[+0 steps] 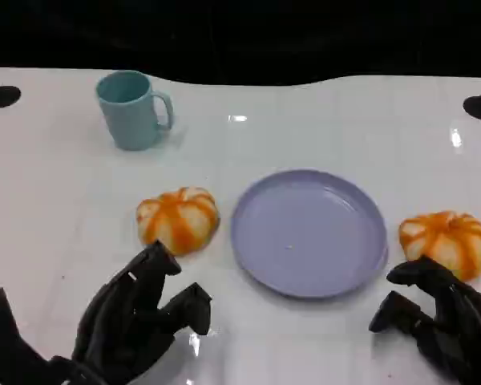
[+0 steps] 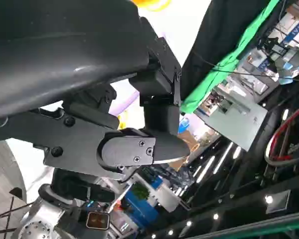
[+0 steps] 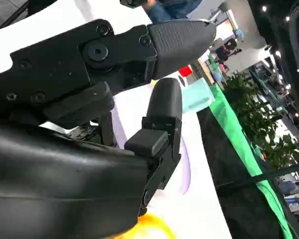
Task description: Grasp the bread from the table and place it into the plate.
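Left robot hand raised well over the white worktop at the near left edge — fingers apart and loosely bent, nothing between them, tips short of the nearest bread. Teal mug far back on the left, upright, handle turned toward the right, well apart from everything else. Left bread, a round orange-and-white striped bun, flat on the worktop just beyond the left robot hand and just beside the plate's left rim, a narrow gap between the two. Lavender plate in the middle, nothing on it. Right bread, same striped kind, on the worktop just right of the plate, not touching its rim. Right robot hand at the near right edge — fingers apart and curved, holding nothing, the uppermost fingertip right up against the near side of the right bread; actual contact impossible to tell. In the right wrist view, black fingers spread over the white surface with an orange patch of bread at the frame edge beside them.
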Tool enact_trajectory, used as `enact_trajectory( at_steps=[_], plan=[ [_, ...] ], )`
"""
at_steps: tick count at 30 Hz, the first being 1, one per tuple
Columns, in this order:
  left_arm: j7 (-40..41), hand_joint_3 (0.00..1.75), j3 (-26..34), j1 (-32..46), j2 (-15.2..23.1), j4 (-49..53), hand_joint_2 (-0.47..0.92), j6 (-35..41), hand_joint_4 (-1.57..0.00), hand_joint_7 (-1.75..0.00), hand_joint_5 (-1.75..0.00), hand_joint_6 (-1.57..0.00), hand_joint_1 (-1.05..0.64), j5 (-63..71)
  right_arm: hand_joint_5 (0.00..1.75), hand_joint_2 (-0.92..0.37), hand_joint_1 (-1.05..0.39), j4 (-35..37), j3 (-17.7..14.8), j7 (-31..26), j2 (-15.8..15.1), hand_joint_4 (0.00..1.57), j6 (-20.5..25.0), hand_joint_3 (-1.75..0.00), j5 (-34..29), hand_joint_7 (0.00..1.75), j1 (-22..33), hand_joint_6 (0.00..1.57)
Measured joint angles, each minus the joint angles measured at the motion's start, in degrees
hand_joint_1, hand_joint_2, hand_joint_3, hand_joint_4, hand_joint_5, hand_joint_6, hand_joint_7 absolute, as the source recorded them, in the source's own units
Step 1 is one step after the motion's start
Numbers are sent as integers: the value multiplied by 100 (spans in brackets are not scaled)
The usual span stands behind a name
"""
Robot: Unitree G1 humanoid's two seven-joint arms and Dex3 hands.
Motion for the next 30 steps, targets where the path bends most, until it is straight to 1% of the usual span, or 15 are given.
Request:
enact_trajectory(
  at_steps=[8,12,22,24,28,30],
  plan=[
    [1,28,0,0,4,-3,92,12,-87,-172,-175,-68,-57,0,143,-92,-48,-8,-17,26,6,70,47,-20,35,104,2,67],
    [3,27,0,2,3,-10,92,12,-87,-172,-175,-68,-57,1,143,-92,-49,-27,-45,26,20,70,99,-21,52,103,3,68],
    [15,30,6,4,-20,-78,92,-30,-87,-170,-175,-68,-56,17,145,-92,-50,-39,-30,25,22,69,68,-21,1,105,11,68],
    [57,31,14,4,-33,-79,92,-30,-85,-169,-175,-67,-55,17,145,-92,-50,-36,-25,14,27,69,44,-21,-9,105,11,68],
    [207,36,8,1,-51,-146,92,-41,-72,-157,-175,-58,-56,65,145,-92,-52,-38,-26,-37,60,70,19,-20,-11,105,10,68],
    [239,36,-14,-9,-50,-201,92,-96,-71,-155,-175,-58,-56,149,145,-92,-52,-49,-25,-75,72,70,23,-19,-11,105,10,68]
  ],
)
